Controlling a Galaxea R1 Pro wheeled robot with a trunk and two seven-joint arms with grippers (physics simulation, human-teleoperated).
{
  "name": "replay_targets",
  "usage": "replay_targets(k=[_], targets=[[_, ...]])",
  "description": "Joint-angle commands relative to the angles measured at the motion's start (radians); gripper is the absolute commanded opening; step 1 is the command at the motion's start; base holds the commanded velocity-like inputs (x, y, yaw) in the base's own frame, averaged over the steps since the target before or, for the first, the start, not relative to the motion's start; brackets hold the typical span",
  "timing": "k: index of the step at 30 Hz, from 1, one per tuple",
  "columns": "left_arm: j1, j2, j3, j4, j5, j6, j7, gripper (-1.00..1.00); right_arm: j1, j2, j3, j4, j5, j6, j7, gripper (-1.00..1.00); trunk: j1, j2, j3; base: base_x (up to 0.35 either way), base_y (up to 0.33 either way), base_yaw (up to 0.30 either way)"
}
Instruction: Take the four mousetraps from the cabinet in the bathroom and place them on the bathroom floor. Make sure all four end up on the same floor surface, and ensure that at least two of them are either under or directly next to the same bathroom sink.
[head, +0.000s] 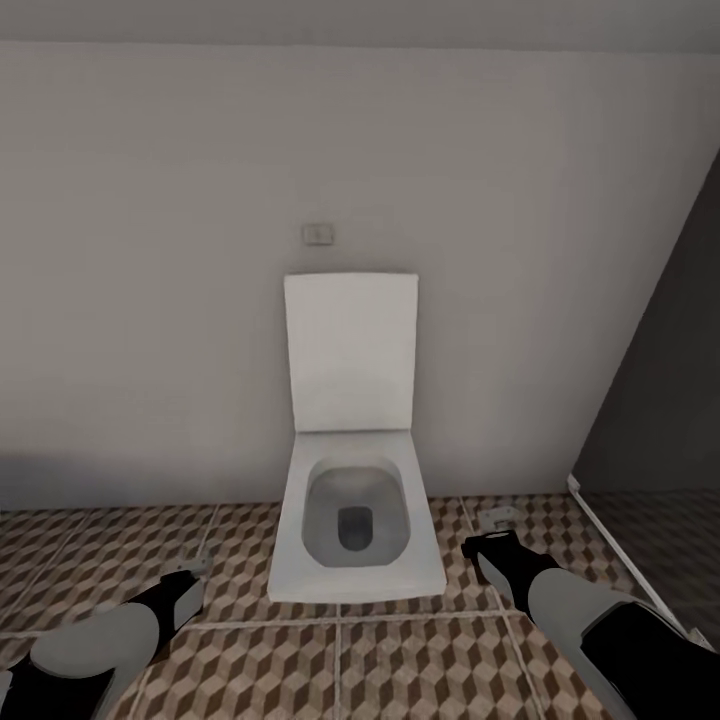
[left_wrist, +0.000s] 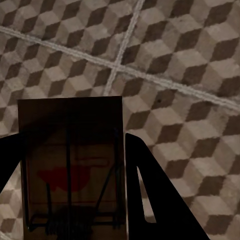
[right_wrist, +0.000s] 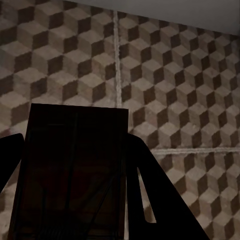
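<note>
Flat wooden mousetrap (left_wrist: 71, 167) in each end effector, seemingly clamped, above cube-patterned tiles (left_wrist: 170, 55).

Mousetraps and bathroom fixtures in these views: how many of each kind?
mousetraps: 2, one in the left claw, one in the right claw
toilet: 1
flush plate: 1
Total: 4

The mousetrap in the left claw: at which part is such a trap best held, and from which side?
Grip the mousetrap by its two long wooden edges, as the left claw does, coming from the short end. The board is flat, and the wire parts sit on its face.
</note>
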Motion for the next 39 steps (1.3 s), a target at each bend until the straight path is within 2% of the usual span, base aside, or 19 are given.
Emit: replay_targets(k=[1, 7, 14, 39], targets=[[-0.001, 0.000, -0.009, 0.000, 0.003, 0.006, 0.002, -1.00, 0.000, -0.001, 0.009, -0.003, -0.010, 0.007, -0.005, -1.00, 0.004, -0.008, -0.004, 0.000, 0.000, 0.000], [-0.001, 0.000, -0.010, 0.000, 0.003, 0.006, 0.001, -1.00, 0.000, -0.001, 0.009, -0.003, -0.010, 0.005, -0.005, -1.00, 0.027, -0.050, -0.023, 0.000, 0.000, 0.000], [-0.001, 0.001, -0.011, 0.000, 0.003, 0.006, 0.001, -1.00, 0.000, -0.001, 0.009, -0.002, -0.010, -0.036, -0.005, -1.00, 0.054, -0.099, -0.045, 0.000, 0.000, 0.000], [-0.001, 0.000, -0.010, -0.001, 0.003, 0.005, 0.001, -1.00, 0.000, -0.001, 0.009, -0.002, -0.012, -0.039, -0.005, -1.00, 0.065, -0.105, -0.141, 0.000, 0.000, 0.000]])
